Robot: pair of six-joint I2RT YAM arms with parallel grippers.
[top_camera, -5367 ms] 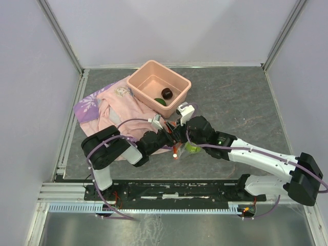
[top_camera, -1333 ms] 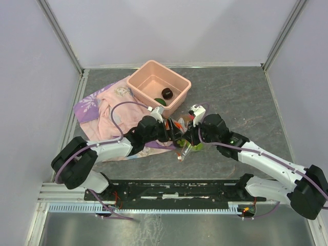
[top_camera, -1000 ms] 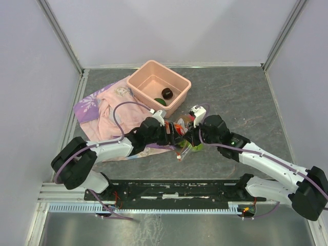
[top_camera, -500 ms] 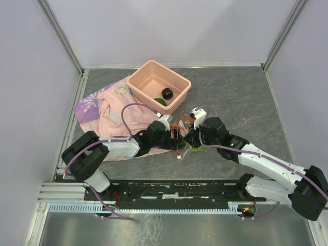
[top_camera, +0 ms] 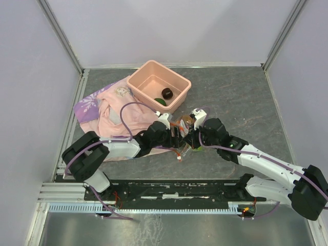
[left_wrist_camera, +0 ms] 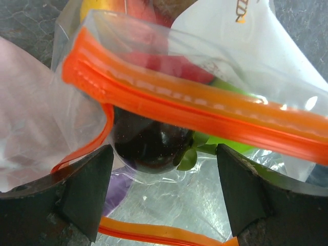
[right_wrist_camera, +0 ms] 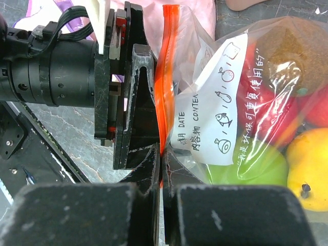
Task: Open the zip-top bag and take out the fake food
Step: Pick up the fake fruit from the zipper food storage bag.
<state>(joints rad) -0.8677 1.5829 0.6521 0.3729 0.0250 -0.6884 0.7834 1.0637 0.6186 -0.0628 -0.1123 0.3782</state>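
Observation:
The zip-top bag (top_camera: 184,139) lies in front of the tub, between my two grippers. My right gripper (right_wrist_camera: 162,154) is shut on one side of its orange zip strip (right_wrist_camera: 167,66); it also shows in the top view (top_camera: 191,136). My left gripper (left_wrist_camera: 164,197) is open, its fingers (left_wrist_camera: 77,192) wide apart at the bag's mouth; it also shows in the top view (top_camera: 176,137). The mouth gapes: one strip (left_wrist_camera: 179,105) crosses above, the other (left_wrist_camera: 154,230) runs low between the jaws. Fake food sits inside: a dark purple fruit (left_wrist_camera: 148,143), red (right_wrist_camera: 266,102), green (right_wrist_camera: 246,171) and yellow (right_wrist_camera: 307,159) pieces.
The salmon-pink tub (top_camera: 180,81) stands behind the bag with a dark fruit (top_camera: 166,93) and a green one (top_camera: 160,101) in it. The pink-and-purple cloth (top_camera: 105,110) lies to the left, under my left arm. Frame rails bound the table.
My left arm has lowered its open gripper at the bag's mouth. My right gripper has kept its hold on the strip, shifting a little.

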